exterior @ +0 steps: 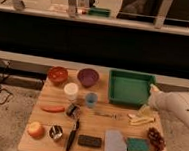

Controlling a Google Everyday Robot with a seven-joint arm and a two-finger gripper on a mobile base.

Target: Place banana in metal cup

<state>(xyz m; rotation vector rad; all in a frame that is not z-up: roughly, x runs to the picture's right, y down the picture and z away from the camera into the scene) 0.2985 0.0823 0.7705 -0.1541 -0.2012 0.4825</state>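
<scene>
the banana (142, 118) lies on the wooden table (97, 126) out at 3 o'clock. it is just to the 6 o'clock side of the green tray (129, 100) and to the 12 o'clock side of the dark grapes (156, 142). the gripper (149, 102), at the tip of a white arm entering from 3 o'clock, hangs well above the table near the green tray's right edge, jaws spread wide, gripping nothing. the metal cup (56, 132) stands well apart at 8 o'clock, between an apple (35, 129) and the black-handled knife (72, 132).
</scene>
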